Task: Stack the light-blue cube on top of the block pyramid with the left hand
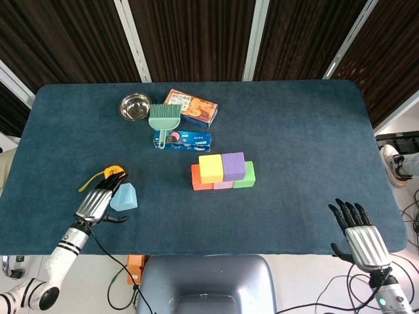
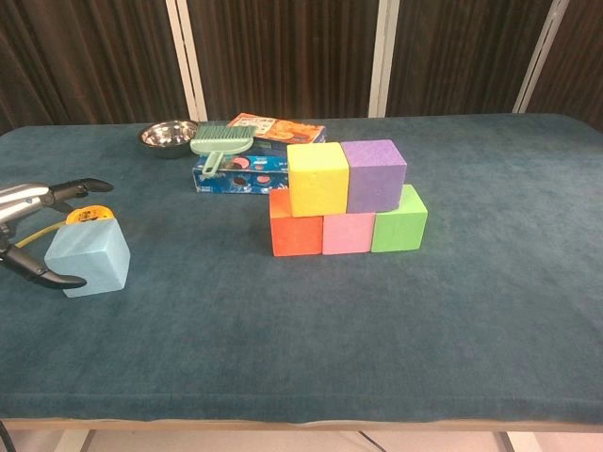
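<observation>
The left hand (image 1: pixel 98 201) has its fingers spread either side of the light-blue cube (image 2: pixel 88 261), not yet clamped. The cube sits between them on the table; it looks light and rigid (probably foam), best pinched across opposite flat faces. The block pyramid (image 2: pixel 346 197) stands well beyond the fingertips.

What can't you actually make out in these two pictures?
- Left hand: chest view's left edge cuts it off, so contact with the light-blue cube is unclear.
- Right hand: outside the chest view.
- Blue box: print too small; the green brush covers part.
</observation>
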{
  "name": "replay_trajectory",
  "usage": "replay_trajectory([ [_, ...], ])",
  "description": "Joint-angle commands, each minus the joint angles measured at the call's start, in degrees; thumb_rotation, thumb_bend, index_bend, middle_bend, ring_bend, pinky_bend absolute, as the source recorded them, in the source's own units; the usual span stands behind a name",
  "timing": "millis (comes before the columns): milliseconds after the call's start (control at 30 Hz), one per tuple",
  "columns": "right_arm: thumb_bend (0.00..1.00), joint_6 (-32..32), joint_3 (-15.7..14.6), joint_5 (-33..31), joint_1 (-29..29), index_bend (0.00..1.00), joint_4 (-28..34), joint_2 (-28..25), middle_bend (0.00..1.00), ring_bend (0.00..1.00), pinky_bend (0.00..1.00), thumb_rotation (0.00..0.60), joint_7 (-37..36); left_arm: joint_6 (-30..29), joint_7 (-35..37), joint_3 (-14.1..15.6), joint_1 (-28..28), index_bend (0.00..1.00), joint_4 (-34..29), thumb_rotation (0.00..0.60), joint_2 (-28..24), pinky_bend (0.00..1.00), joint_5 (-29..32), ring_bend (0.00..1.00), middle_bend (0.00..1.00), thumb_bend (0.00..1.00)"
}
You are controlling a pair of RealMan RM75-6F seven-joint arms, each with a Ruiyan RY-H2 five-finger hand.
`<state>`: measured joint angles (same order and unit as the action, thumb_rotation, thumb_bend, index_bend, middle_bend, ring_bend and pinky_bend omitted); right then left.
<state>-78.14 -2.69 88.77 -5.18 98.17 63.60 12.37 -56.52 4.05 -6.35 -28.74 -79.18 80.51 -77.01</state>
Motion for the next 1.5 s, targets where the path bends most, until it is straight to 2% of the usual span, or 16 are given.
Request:
replay_trajectory([
  [33,0.21,0.1,0.0,0.1,-0.1,0.0,0.0,0.0,0.0,0.0,0.0,0.6,-0.1,-0.3,0.1,0.0,0.2,0.02,0.6,0.254,0.5,0.14,0.7,0.0,0.0,0.14],
  [233,0.21,-0.4,-0.3,0.9,0.1,0.0,0.0,-0.2,0.0,0.0,0.0,0.6,-0.5,0.9,-0.4,-0.3,-0.4,0.08,2.9,0.179,2.3,0.14,2.5,0.0,0.0,0.12],
  [433,0.21,-0.6,-0.4,1.3,0.2,0.0,0.0,-0.5,0.0,0.0,0.0,0.6,-1.2,0.8,-3.5,-0.3,-1.0,0.1,6.7,0.182,4.9,0.14,3.5,0.0,0.0,0.1],
  [533,0.21,-0.7,-0.3,1.2,0.3,0.0,-0.1,-0.6,0.0,0.0,0.0,0.6,-1.5,0.9,-4.3,-0.2,-1.0,0.11,7.3,0.223,5.1,0.14,3.8,0.0,0.0,0.1],
  [667,0.21,-0.7,-0.3,1.1,0.3,0.0,-0.1,-0.7,0.0,0.0,0.0,0.6,-1.5,0.9,-5.5,0.1,-1.1,0.14,8.5,0.355,5.9,0.14,4.2,0.0,0.0,0.13],
  [967,0.21,-0.8,-0.3,1.1,0.5,0.0,-0.1,-0.7,0.0,0.0,0.0,0.6,-1.4,0.7,-6.3,-0.1,-1.7,0.27,11.0,0.482,7.8,0.14,4.1,0.0,0.0,0.19],
  [1067,0.21,-0.8,-0.3,1.1,0.5,0.0,-0.2,-0.7,0.0,0.0,0.0,0.6,-1.5,0.2,-5.5,-0.3,-1.7,0.32,11.9,0.503,8.3,0.14,3.8,0.0,0.0,0.21],
  [1367,0.21,-0.6,-0.2,1.0,0.5,0.0,-0.1,-0.7,0.0,0.0,0.0,0.6,-1.2,1.7,-5.1,-0.4,-1.9,0.34,11.9,0.513,7.3,0.14,4.8,0.0,0.0,0.21],
  [1433,0.21,-0.5,-0.2,0.9,0.5,0.0,-0.1,-0.6,0.0,0.0,0.0,0.6,-1.1,1.6,-4.9,-0.5,-1.9,0.37,11.6,0.521,6.9,0.14,4.7,0.0,0.01,0.22],
  [1500,0.21,-0.4,-0.2,0.8,0.4,0.0,-0.1,-0.5,0.0,0.0,0.0,0.6,-0.8,1.4,-4.6,-0.5,-2.0,0.45,11.4,0.556,6.5,0.14,4.4,0.0,0.03,0.26],
])
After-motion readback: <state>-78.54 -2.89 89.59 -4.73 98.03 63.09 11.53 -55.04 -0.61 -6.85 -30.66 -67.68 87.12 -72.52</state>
